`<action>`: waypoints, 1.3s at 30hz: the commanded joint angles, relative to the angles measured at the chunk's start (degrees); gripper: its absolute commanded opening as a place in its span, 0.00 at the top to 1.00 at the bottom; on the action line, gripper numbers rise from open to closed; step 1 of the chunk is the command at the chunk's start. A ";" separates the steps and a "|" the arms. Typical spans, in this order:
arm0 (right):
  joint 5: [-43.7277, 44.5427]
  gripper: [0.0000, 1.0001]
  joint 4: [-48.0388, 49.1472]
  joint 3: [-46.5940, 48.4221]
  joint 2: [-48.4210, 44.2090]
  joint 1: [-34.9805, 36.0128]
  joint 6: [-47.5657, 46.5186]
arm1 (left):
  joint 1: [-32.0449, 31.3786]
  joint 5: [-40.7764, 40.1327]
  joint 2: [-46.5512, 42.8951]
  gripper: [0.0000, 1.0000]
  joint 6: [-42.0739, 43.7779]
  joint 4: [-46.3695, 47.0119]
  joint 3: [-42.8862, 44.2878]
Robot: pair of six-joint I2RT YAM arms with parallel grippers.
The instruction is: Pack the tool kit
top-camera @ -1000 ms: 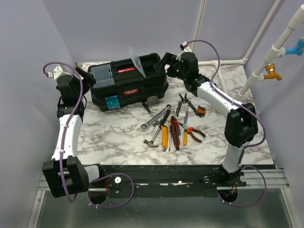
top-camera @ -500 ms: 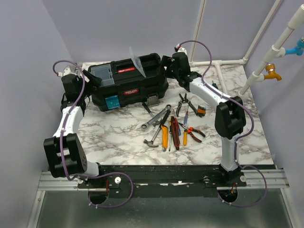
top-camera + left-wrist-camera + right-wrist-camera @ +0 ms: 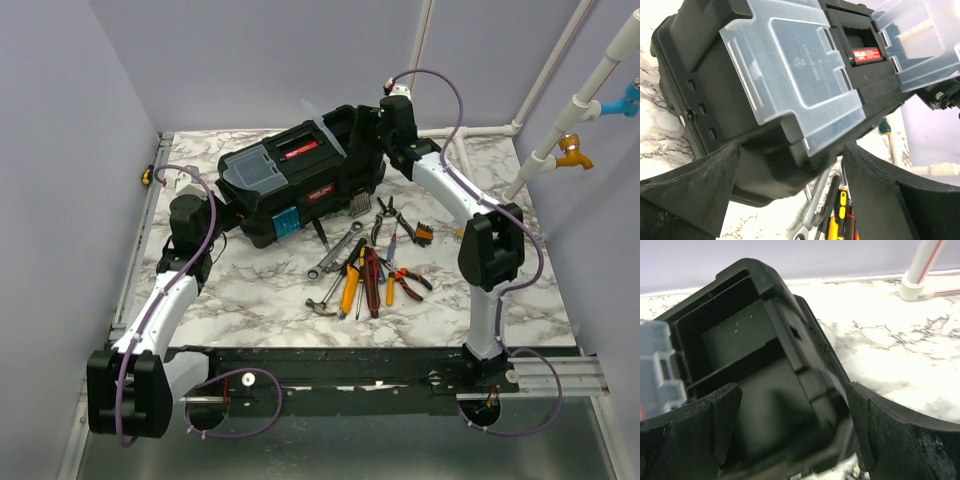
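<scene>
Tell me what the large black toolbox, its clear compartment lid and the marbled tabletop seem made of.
The large black toolbox looks like moulded plastic: matte, with ribs and recesses. The clear compartment lid is probably frosted translucent plastic with embossed marks. The marbled tabletop is smooth, grey-veined; marble or laminate, cannot tell.

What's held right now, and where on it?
Nothing; the hands are at the toolbox's two ends: left end effector straddles the end with the closed clear lid, right end effector the opposite end. Both look open.
</scene>
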 commanded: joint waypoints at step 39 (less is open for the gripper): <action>38.63 0.18 17.20 -0.41 -6.72 12.54 -13.66 | -0.14 -7.39 -9.92 0.09 9.54 -12.02 3.71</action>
